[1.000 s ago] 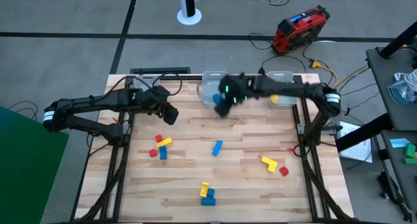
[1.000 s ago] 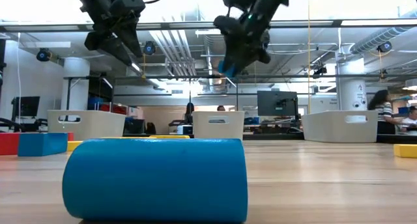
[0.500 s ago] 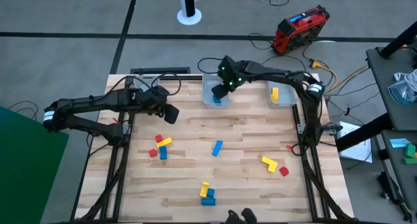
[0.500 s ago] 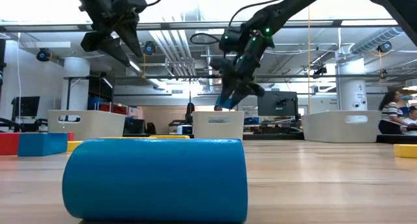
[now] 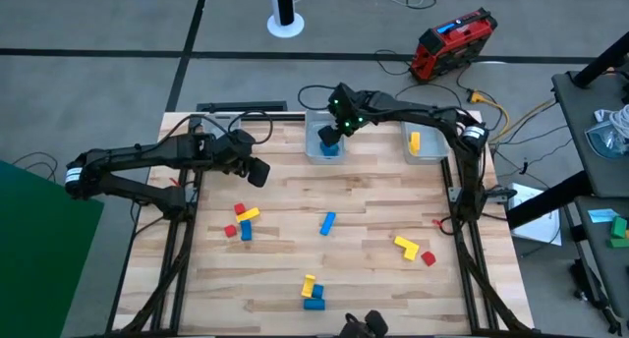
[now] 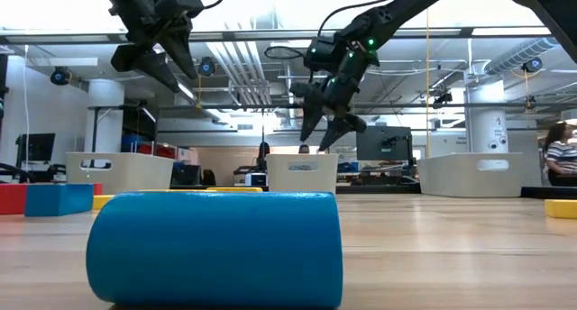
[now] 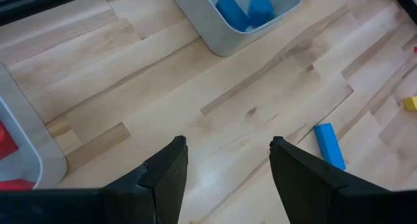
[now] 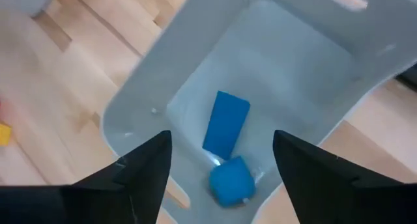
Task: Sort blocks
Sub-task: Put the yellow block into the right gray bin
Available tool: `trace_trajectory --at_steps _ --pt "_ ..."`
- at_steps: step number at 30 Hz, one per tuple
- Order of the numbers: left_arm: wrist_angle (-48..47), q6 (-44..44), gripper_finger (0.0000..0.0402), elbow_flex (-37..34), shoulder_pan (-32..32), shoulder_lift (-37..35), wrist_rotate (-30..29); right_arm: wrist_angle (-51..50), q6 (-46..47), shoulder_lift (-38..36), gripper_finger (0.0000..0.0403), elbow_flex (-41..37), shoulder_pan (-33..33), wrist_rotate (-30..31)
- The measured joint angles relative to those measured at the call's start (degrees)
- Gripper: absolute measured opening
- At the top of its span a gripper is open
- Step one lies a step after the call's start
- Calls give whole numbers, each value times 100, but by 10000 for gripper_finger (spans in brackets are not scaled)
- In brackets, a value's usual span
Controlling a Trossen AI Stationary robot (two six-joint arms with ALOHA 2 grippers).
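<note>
a blue bar block lay mid-table, with red, yellow and blue blocks scattered around it. the left gripper hung beyond, fingers apart, empty. farthest, the right gripper hovered spread and empty over the middle bin, where two blue blocks lay.

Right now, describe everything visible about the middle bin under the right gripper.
The middle bin is a pale, translucent plastic tub with rounded corners and sloping walls, standing upright at the table's far edge. Two blue blocks lie on its floor: a short bar and a cube, close together. The right gripper hangs open above it, empty, touching nothing. In the low view the bin's side shows a handle slot.
</note>
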Motion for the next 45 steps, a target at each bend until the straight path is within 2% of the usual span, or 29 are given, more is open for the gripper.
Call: trace_trajectory --at_steps 3,9,19,29,38,45 --pt "0 0 194 0 0 0 0 -13 -8 -58 257 90 9 -18" --pt "-21 -4 194 0 0 0 160 -375 -259 -402 227 312 244 -240" --pt "-61 -22 194 0 0 0 773 -1452 -599 -1457 176 321 1198 -338" --pt "-59 -2 194 0 -26 0 835 -2073 68 -2197 124 116 2114 -326" --pt "-49 4 194 0 -26 -1 831 -3344 393 -2433 76 -167 3149 -202" --pt "-35 153 194 0 -26 0 826 -3364 983 -2651 70 -907 4034 -174"
